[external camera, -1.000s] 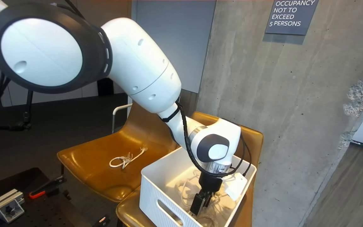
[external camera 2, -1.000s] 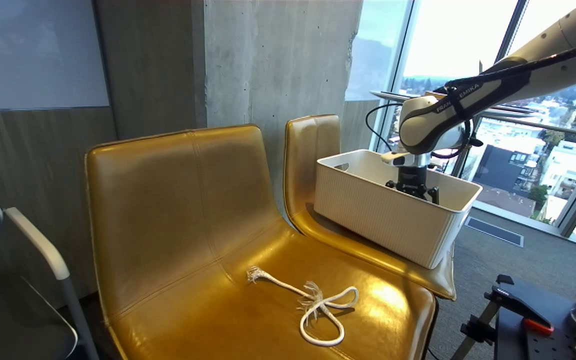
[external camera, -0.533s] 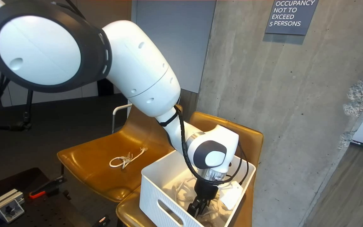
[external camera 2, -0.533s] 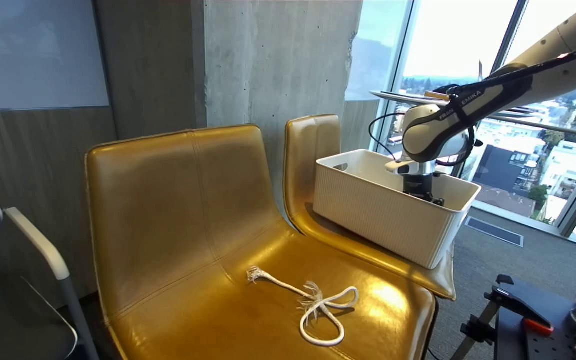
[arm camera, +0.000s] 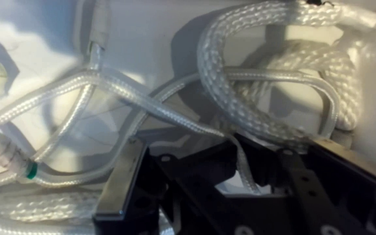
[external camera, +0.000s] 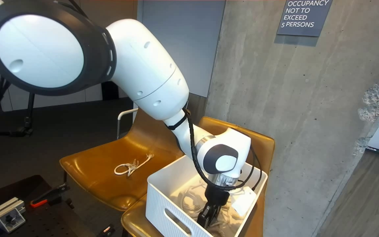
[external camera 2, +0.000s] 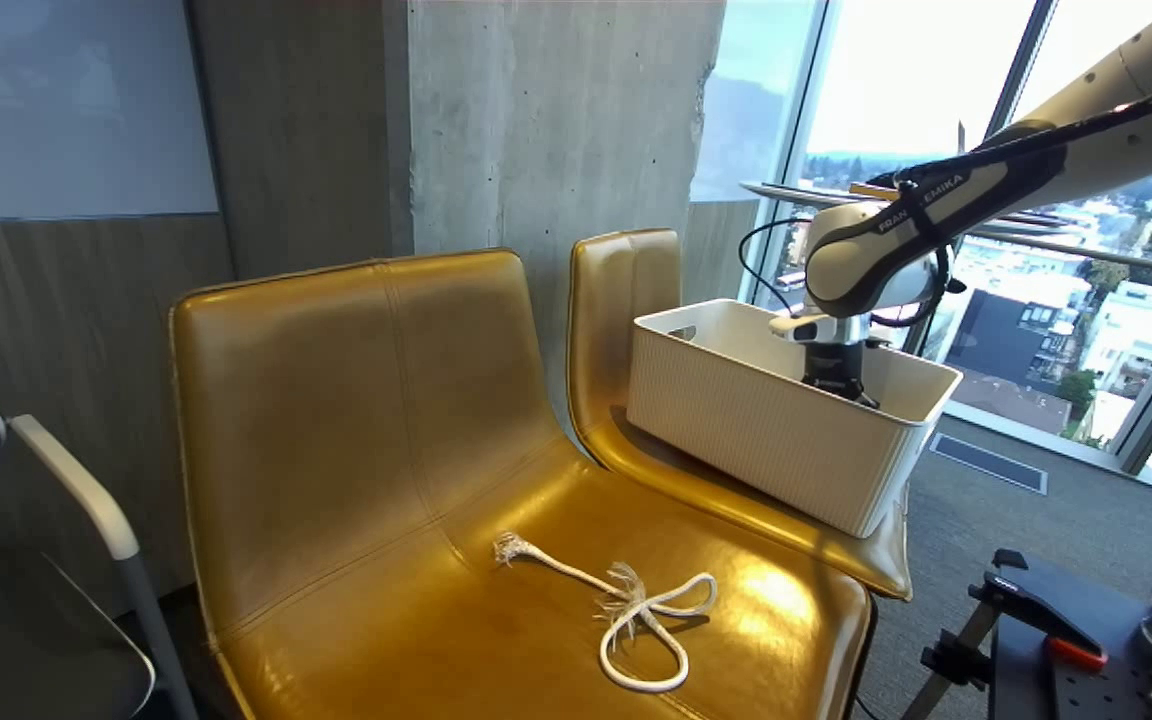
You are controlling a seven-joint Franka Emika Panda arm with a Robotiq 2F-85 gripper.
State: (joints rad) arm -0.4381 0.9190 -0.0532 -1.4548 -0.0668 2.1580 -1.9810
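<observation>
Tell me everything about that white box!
The box is white, rectangular and open at the top, with rounded corners, fine ribs outside and an oblong hole at each end. It looks like plastic. It stands upright on a gold chair. Ropes lie inside, and the gripper is in there too.

In an exterior view, we see the tool [external camera 2: 841, 388] inside a box [external camera 2: 751, 420], by its near edge, and a rope [external camera 2: 641, 606] on a chair [external camera 2: 406, 610].
</observation>
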